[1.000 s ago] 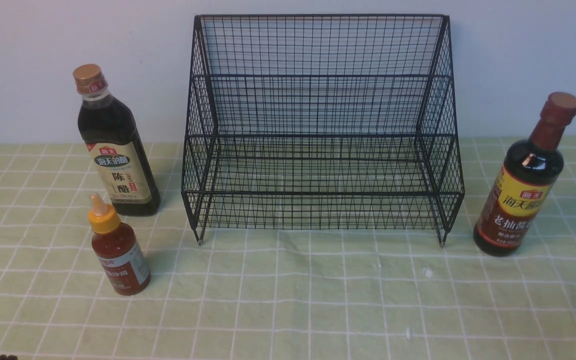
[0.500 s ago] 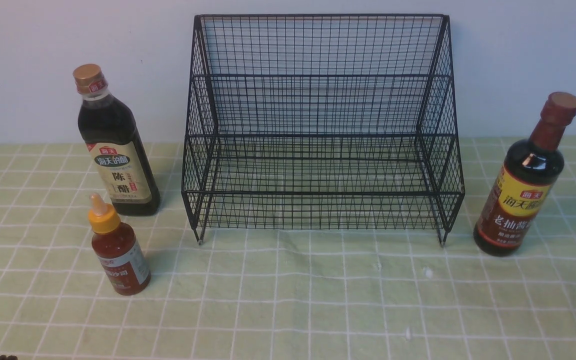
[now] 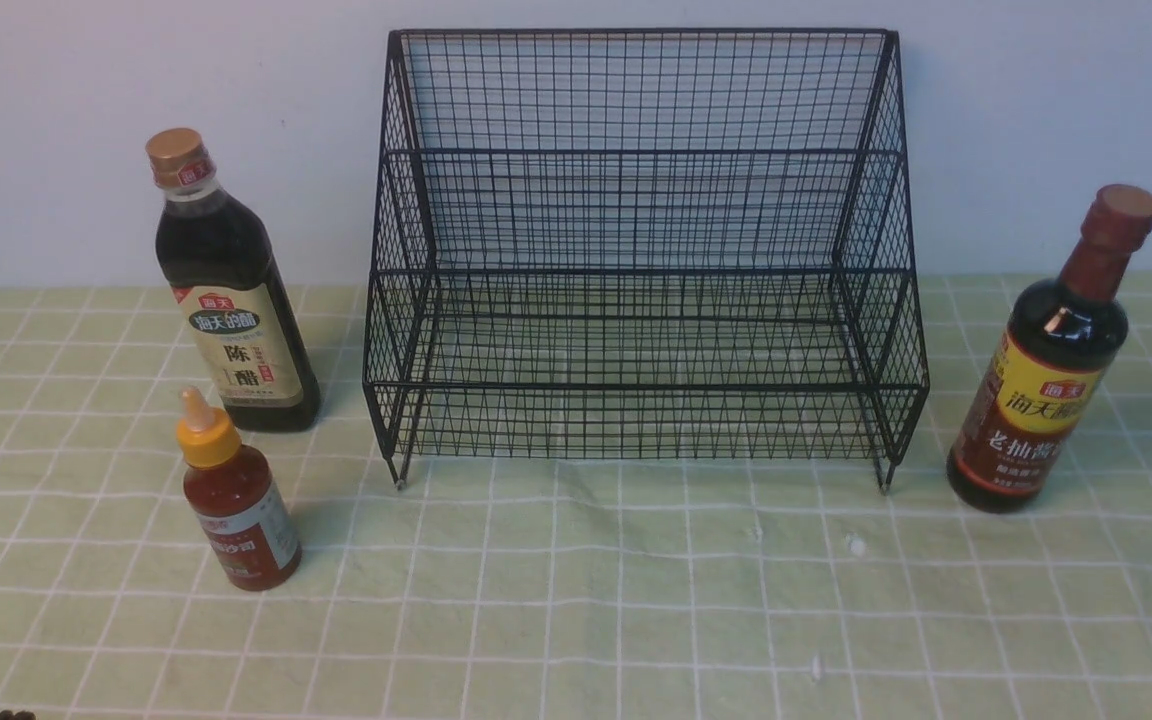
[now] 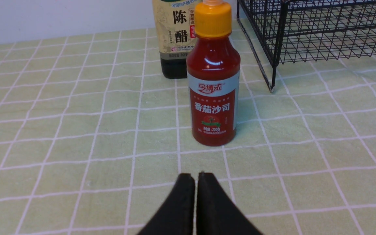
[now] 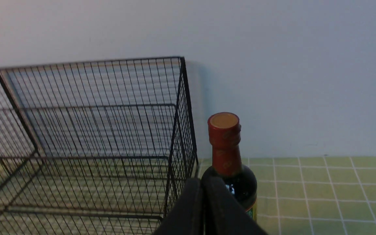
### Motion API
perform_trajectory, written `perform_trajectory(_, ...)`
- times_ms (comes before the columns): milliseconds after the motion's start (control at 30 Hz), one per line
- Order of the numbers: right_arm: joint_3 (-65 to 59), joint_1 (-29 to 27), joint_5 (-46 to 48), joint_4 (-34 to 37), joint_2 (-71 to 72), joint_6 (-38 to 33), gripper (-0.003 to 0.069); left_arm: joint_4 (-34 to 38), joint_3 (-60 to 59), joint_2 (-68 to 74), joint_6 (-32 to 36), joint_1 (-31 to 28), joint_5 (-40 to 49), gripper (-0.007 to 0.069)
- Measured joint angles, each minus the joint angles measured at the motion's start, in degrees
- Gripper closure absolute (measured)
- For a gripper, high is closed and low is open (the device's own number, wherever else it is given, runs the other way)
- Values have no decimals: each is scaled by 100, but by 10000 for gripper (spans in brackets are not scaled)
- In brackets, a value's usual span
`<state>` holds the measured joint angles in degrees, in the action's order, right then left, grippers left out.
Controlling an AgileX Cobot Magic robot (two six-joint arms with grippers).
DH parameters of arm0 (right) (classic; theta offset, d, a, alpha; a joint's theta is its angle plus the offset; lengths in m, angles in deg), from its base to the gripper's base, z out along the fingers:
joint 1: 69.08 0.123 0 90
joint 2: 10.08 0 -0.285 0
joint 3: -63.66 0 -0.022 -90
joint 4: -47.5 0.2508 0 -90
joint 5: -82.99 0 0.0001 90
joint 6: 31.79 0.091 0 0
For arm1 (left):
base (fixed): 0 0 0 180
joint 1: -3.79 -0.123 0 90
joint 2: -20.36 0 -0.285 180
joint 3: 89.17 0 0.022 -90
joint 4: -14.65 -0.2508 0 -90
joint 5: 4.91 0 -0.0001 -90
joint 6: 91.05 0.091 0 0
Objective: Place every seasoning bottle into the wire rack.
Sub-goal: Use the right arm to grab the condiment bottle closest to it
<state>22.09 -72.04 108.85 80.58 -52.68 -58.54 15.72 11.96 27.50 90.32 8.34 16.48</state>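
Green-checked table carries everything. Left fingers, pressed together and empty, point at the red bottle just ahead; right fingers, likewise closed, at the brown-cap bottle. Both stand outside the empty rack. Spread wide first, then grip by the neck, keeping it upright.

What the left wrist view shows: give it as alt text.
A small red-sauce bottle with a yellow cap stands upright on a green checked cloth, ahead of the left gripper, its jaws shut. Behind it stands a dark bottle with a beige label; the black wire rack sits nearby.
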Motion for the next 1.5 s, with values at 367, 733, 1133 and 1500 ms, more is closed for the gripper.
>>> perform_trajectory(367,2007,0,554,-23,-2770,-896,313,0,0,0,0,0,0,630)
perform_trajectory(733,2601,67,33,-23,-4322,-961,36,0,5,0,0,0,0,630)
perform_trajectory(1133,2629,292,-204,-215,-4885,-1147,35,0,5,0,0,0,0,630)
perform_trajectory(1500,2629,292,-16,-298,-5171,-997,242,0,5,0,0,0,0,630)
